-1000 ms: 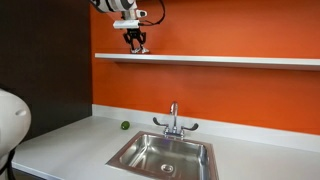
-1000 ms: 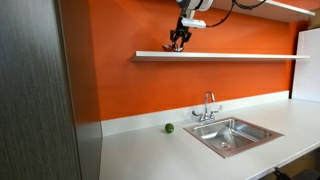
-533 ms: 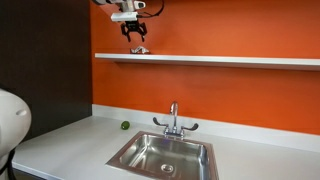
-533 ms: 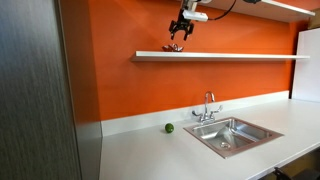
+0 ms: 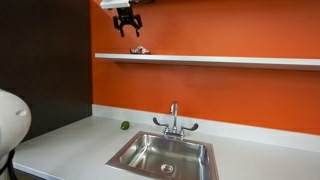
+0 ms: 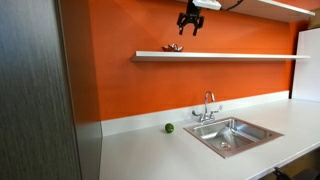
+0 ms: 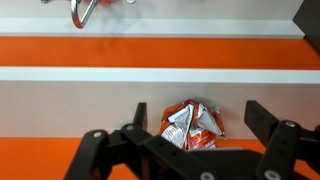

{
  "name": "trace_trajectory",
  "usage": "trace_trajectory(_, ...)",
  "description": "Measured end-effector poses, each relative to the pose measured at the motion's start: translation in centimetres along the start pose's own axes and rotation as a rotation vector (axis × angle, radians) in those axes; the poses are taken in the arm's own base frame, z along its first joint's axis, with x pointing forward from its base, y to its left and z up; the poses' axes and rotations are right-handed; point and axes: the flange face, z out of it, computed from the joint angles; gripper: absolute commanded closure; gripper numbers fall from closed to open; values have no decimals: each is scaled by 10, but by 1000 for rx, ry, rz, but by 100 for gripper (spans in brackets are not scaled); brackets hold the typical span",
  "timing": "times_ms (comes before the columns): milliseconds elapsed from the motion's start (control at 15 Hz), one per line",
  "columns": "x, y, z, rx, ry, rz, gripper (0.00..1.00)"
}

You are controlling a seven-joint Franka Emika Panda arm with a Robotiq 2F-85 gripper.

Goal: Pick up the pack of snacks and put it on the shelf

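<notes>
The pack of snacks [image 7: 191, 125], orange, red and white and crumpled, lies on the white wall shelf [image 7: 90, 108]. In both exterior views it is a small bundle on the shelf's end [image 5: 139, 50] [image 6: 175, 47]. My gripper [image 5: 127, 30] [image 6: 189, 29] hangs above the shelf, clear of the pack. In the wrist view its black fingers [image 7: 200, 125] are spread wide on either side of the pack and hold nothing.
The shelf [image 5: 220, 60] [image 6: 230, 56] runs along an orange wall. Below are a white countertop [image 5: 70, 140], a steel sink [image 5: 165, 153] [image 6: 233, 134] with a faucet [image 5: 174, 118], and a small green object [image 5: 125, 126] [image 6: 169, 127]. A dark panel [image 6: 35, 90] stands at one side.
My gripper has let go of the pack, which stays on the shelf, and has moved away from it and slightly up over the last second.
</notes>
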Motion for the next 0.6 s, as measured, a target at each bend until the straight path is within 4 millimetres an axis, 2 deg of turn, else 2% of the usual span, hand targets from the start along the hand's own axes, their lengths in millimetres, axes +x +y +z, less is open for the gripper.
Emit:
trace_trajectory(200, -47, 4, -25, -3, -78, 7, 0)
trace_trajectory(333, -85, 11, -34, -5, -140, 20, 0)
trace_trajectory(467, -122, 23, -32, -1, -205, 38, 0)
trace_trajectory(600, -156, 37, -22, 7, -265, 56, 0)
